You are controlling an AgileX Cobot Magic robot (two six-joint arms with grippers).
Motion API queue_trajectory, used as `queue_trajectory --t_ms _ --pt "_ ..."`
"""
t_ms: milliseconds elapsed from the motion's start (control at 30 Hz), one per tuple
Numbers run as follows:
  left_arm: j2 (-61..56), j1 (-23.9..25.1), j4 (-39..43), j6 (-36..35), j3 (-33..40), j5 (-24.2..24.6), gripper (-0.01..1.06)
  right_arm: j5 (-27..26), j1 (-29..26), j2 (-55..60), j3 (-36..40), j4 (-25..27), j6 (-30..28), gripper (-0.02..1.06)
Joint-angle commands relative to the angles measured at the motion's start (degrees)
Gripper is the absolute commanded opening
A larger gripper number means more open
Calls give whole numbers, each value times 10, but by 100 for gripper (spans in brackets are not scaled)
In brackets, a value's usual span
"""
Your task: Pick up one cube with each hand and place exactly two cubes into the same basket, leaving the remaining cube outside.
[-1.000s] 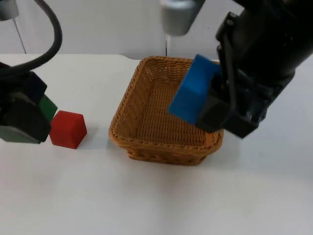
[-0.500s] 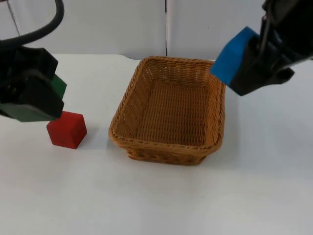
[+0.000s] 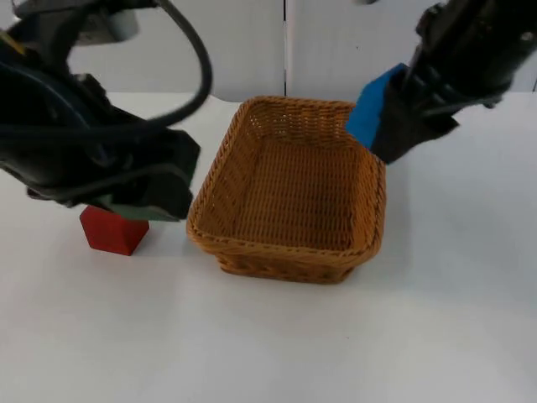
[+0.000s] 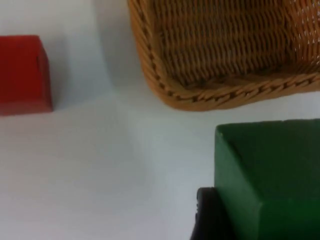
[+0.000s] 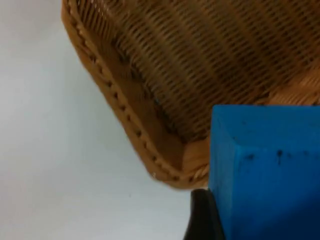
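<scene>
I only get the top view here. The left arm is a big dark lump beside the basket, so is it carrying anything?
Observer: Yes. The left wrist view shows a green cube held in the left gripper, above the white table.
Operator: Is that cube over the basket?
Observer: No. In that wrist view the wicker basket lies beyond the cube, with bare table between them.
Operator: And the blue cube on the right?
Observer: The right wrist view shows the blue cube held in the right gripper at the basket's corner, partly over the rim.
Operator: Anything in the basket?
Observer: Nothing on the parts of the weave that the wrist views show. The red cube sits on the table outside it.
</scene>
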Motion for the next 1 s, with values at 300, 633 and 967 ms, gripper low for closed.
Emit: queue_trajectory --t_ms 300,633,967 --pt "78 -12 39 -3 -85 -35 0 64 -26 147 -193 1 9 0" --pt "163 -12 53 16 -175 -37 0 67 -33 271 -341 -16 13 0" --pt "265 -27 49 55 -237 -63 0 57 -50 379 -478 -27 42 0"
